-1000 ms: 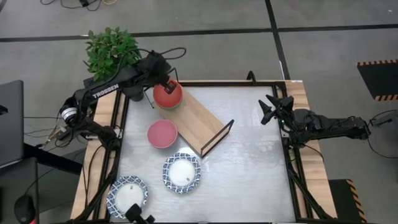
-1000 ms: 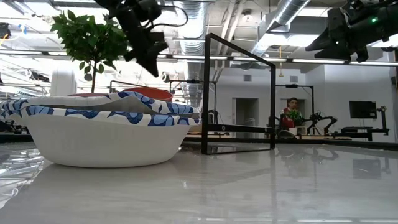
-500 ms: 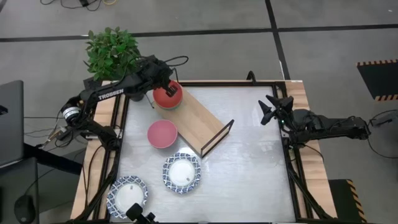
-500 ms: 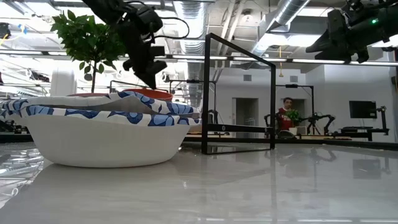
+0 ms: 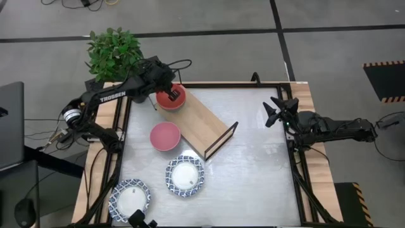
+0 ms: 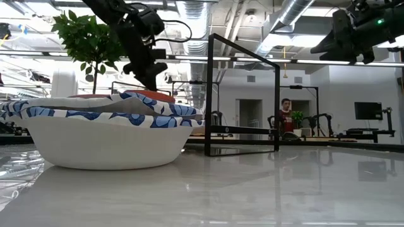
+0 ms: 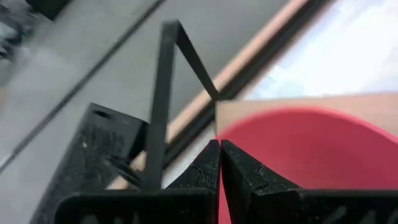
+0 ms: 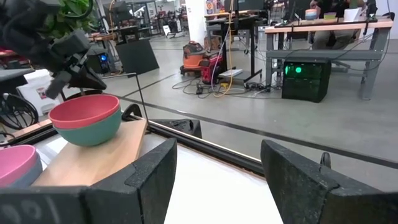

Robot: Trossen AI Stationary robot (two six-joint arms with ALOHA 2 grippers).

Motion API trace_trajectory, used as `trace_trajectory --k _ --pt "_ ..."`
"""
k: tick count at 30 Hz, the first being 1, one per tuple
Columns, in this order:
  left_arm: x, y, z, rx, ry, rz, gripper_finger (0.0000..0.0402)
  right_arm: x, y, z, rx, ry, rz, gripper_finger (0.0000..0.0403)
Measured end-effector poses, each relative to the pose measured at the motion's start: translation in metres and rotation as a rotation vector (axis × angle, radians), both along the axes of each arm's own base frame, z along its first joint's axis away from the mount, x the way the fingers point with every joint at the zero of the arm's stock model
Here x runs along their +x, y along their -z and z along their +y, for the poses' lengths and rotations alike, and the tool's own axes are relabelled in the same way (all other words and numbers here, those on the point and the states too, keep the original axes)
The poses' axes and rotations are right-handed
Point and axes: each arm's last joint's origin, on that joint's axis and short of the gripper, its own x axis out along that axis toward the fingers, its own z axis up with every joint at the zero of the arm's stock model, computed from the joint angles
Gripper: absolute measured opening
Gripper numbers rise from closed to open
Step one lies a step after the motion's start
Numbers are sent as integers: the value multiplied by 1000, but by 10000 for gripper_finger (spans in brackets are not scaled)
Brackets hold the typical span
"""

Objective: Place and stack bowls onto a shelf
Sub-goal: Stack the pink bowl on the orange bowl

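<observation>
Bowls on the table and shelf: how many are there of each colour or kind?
red bowl: 1
teal bowl: 1
pink bowl: 1
light blue bowl: 1
patterned bowls: 2
Total: 6

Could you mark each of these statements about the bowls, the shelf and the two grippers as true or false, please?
1. The red bowl sits nested in the teal bowl on the shelf. True.
2. The pink bowl is on the shelf. False: it is on the table, beside the shelf.
3. The left gripper is shut, at the red bowl's rim. True.
4. The right gripper holds a patterned bowl. False: it is open and empty, at the table's right edge.
5. Both patterned bowls are stacked together. False: one patterned bowl and the other patterned bowl lie apart on the table.
</observation>
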Motion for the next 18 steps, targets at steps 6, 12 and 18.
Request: trace_trajectory --k 6,12,18 --pt "-13 -21 -27 -253 118 -84 0 0 1 0 1 1 9 260" --pt "-31 -45 -75 -338 238 -95 0 0 1 0 1 0 9 260" --pt "-40 -53 -113 -328 253 -58 7 0 1 0 11 2 -3 260"
